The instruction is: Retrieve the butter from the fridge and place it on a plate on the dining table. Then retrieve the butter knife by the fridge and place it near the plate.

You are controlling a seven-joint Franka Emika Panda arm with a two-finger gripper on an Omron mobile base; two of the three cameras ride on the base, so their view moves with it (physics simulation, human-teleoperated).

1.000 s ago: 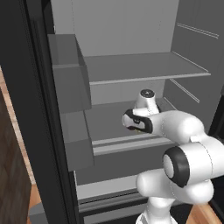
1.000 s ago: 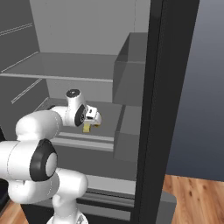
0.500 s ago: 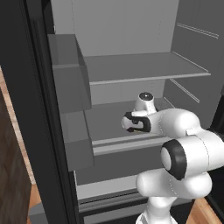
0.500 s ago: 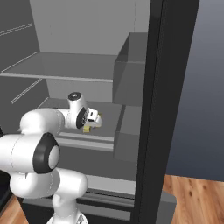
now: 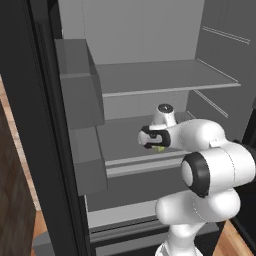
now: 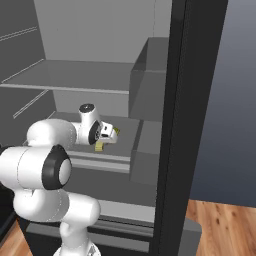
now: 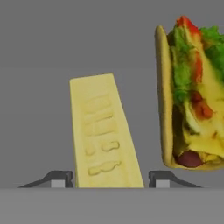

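Hand view shows my hand (image 7: 107,179) open astride the butter (image 7: 105,133), not visibly gripping; the taco (image 7: 192,94) sits near, so a skewed squeeze could nudge it.

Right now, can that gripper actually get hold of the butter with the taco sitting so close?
Probably yes. The gripper already has a fingertip on either side of the butter, and the taco lies off to one side with a gap, not between them.

A filled taco (image 7: 190,94) lies on a grey surface. Its folded shell shows green, red and yellow filling. Wooden floor (image 6: 220,227) at lower right.
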